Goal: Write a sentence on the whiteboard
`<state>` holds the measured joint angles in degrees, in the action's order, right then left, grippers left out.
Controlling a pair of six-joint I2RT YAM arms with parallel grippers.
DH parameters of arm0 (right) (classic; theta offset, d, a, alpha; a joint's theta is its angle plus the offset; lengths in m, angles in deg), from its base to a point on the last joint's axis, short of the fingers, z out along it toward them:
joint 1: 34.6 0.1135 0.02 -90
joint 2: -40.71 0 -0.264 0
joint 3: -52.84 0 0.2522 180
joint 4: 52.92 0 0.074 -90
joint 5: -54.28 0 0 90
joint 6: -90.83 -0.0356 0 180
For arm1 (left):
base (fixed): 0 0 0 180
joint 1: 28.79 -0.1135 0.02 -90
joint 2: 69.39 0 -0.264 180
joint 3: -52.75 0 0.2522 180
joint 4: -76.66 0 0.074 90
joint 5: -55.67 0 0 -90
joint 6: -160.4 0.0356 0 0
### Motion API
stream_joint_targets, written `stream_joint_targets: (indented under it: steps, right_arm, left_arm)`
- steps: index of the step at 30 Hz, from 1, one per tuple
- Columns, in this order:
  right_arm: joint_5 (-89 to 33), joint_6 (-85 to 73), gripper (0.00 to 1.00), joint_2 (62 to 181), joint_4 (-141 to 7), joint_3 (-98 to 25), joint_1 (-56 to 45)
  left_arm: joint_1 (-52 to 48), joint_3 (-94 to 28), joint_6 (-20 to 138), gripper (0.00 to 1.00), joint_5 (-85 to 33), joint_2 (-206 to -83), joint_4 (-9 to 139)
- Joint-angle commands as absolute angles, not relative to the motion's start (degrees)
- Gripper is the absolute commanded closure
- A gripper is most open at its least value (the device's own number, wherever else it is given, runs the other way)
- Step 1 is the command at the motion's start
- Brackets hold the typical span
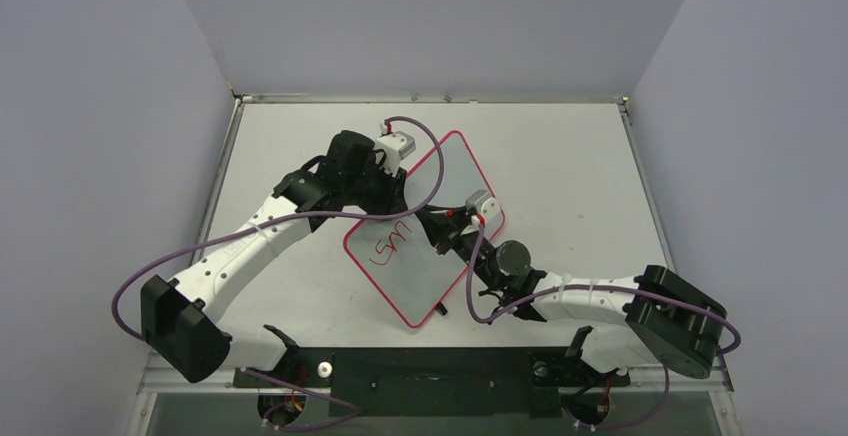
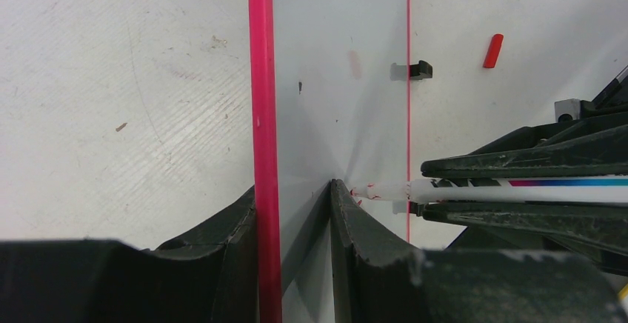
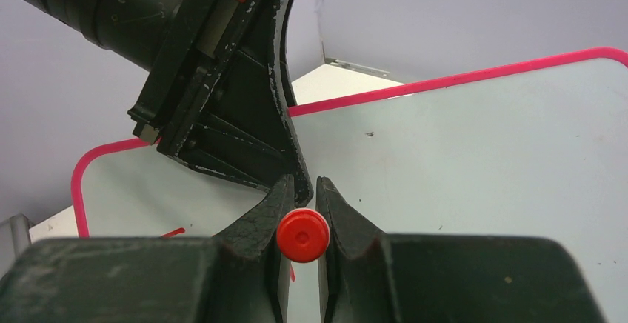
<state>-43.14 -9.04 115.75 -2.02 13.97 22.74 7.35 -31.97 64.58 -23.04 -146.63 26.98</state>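
L fingers [image 2: 337,197] are narrow, clamped on the edge of the whiteboard [image 2: 333,78]. The pink border runs straight btwn the two tips, one finger on each side of it. From the R wrist cam, one L finger lies on the board's top face, close to the border.

R fingers [image 3: 320,193] are shut tight on the marker [image 3: 303,235], whose red butt end sits right btwn them, facing the cam. From the L wrist cam, the marker's white barrel sticks out of the R fingers toward the L fingers. Its tip is at the board face just beside the L fingertip, w/ small red dabs around it. Can't tell for sure if the tip touches.

The sentence [image 1: 392,246] is only a few red letters, approx. "Sm", no more legible. It sits on the board just beside both sets of fingers, on the side of the L fingers toward the arm bases.

The board is held skewed above the tabletop [image 1: 560,156], one corner pointing to the arm bases. It's lifted at the L fingers.

A black clip [image 2: 421,70] sits on the board's thin far edge, beyond the R fingers in the L wrist view. A small red cap-like piece [image 2: 493,50] lies on the tabletop past that edge, well apart from both sets of fingers.
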Motion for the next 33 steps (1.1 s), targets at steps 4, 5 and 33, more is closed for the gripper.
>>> stream_joint_targets:
  steps: [4,5,33]
  right_arm:
    - [-44.13,-8.60,1.00,117.84,1.05,10.68,22.43]
    - [-44.28,-8.47,1.00,117.94,1.12,10.69,22.48]
    - [-48.36,-8.74,1.00,112.33,-2.61,19.29,24.43]
  left_arm:
    - [8.12,-29.71,72.42,1.00,-30.86,-146.57,25.53]
    - [8.14,-29.72,72.45,1.00,-30.84,-146.56,25.49]
    - [8.18,-29.76,72.39,1.00,-30.94,-146.69,25.41]
